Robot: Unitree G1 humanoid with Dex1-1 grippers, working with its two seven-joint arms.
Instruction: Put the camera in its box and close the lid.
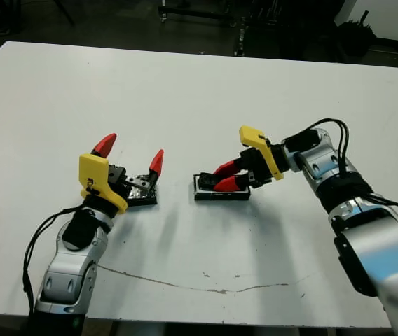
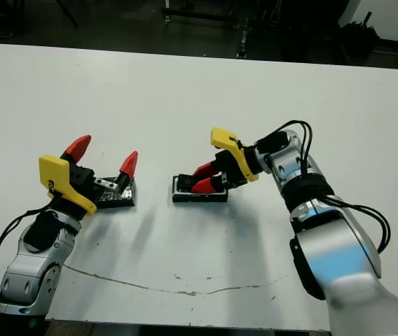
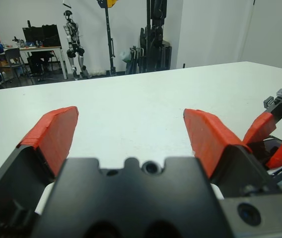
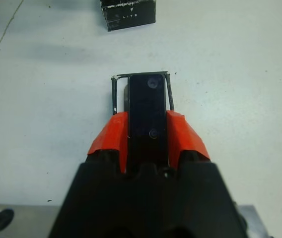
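Right pincer (image 4: 147,130) was closed on the camera (image 4: 148,106), red fingers (image 4: 115,135) pressed against its two long sides. Camera was held over the box (image 1: 221,187); in the right wrist view its far end lay inside the box's black rim, with white lining showing beside it. Could not tell whether the camera was touching the box floor. Two small round details were visible on the camera's top face.

Box sat on the white surface (image 1: 199,98) near the middle of the scene, toward the near edge. Right arm reached in from the right, its yellow bracket (image 1: 258,145) above the box.

Left pincer (image 1: 130,155) was wide open and held nothing, both red fingers (image 3: 55,134) pointing up and well apart. It hovered left of the box, just over the lid (image 1: 140,192). Lid lay flat on the surface, apart from the box, its shiny speckled top partly hidden by the left pincer's black body. Right wrist view showed the lid's side wall (image 4: 128,14) beyond the box, with pale lettering too small to read.

A thin dark crack line (image 1: 206,288) ran across the surface near its near edge.
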